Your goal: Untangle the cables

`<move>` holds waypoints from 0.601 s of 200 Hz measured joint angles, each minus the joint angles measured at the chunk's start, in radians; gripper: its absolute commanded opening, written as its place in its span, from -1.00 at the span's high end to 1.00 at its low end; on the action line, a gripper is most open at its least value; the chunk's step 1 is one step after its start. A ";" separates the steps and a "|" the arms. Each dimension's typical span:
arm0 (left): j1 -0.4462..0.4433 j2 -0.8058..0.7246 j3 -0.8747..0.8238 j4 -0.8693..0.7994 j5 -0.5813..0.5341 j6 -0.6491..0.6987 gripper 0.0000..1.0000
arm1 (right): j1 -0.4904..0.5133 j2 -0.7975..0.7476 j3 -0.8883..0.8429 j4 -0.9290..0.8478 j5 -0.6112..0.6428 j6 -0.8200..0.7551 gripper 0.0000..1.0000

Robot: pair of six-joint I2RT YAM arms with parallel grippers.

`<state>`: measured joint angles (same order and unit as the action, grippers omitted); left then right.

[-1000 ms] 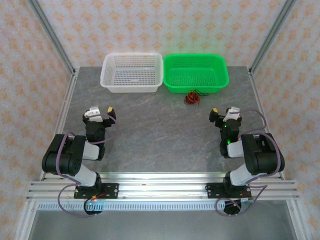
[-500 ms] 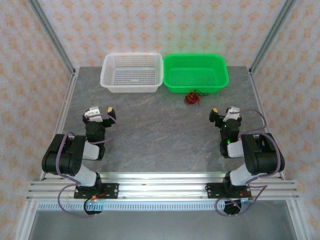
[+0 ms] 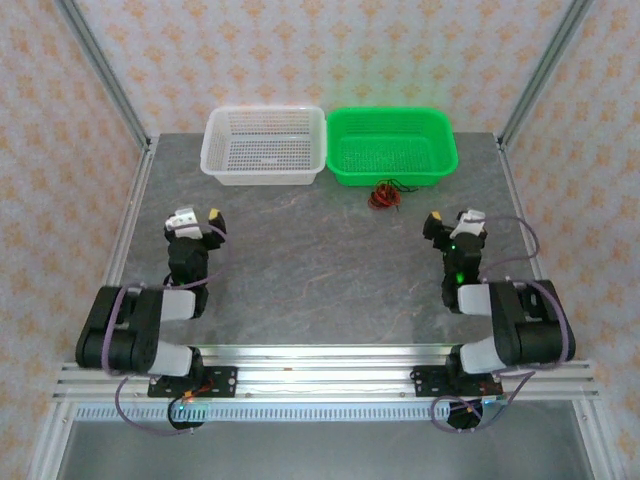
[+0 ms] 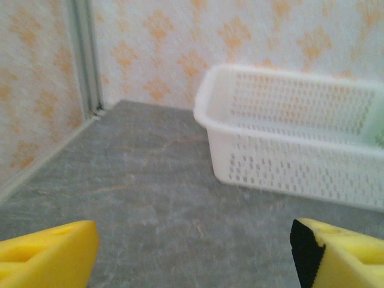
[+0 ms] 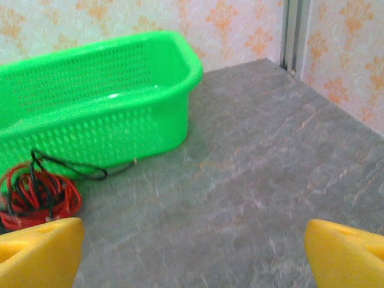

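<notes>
The thin tangled red and black wires (image 3: 383, 195) near the far edge of the tabletop (image 3: 320, 260) seem light and limp, best pinched at a loose loop; left gripper (image 3: 197, 220) and right gripper (image 3: 452, 222) gape empty.

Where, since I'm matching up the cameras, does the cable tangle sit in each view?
Top external: cables right of centre, just in front of the green basket.
Right wrist: cables lower left, before that basket's front wall.
Left wrist: faces the white basket; green basket sliver at right edge.
Shared landmark: the green basket.
</notes>
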<state>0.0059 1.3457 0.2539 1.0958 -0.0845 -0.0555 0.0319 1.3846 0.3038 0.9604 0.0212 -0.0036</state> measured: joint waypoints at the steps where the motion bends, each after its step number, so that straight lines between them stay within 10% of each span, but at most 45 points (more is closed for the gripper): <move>1: 0.000 -0.014 0.002 -0.008 -0.005 -0.004 -0.66 | 0.000 -0.009 0.007 -0.013 0.002 0.004 -0.86; 52: -0.013 -0.280 0.169 -0.356 -0.108 -0.228 -0.63 | 0.005 -0.123 0.348 -0.572 0.011 0.175 -0.87; 120: -0.148 -0.315 0.321 -0.780 -0.043 -0.443 -0.70 | 0.114 0.088 0.640 -1.036 -0.264 0.449 -0.71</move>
<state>-0.1425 1.0309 0.5751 0.3153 -0.1272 -0.4988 0.1463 1.4727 0.9443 -0.0753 -0.2432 0.4450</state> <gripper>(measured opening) 0.836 0.869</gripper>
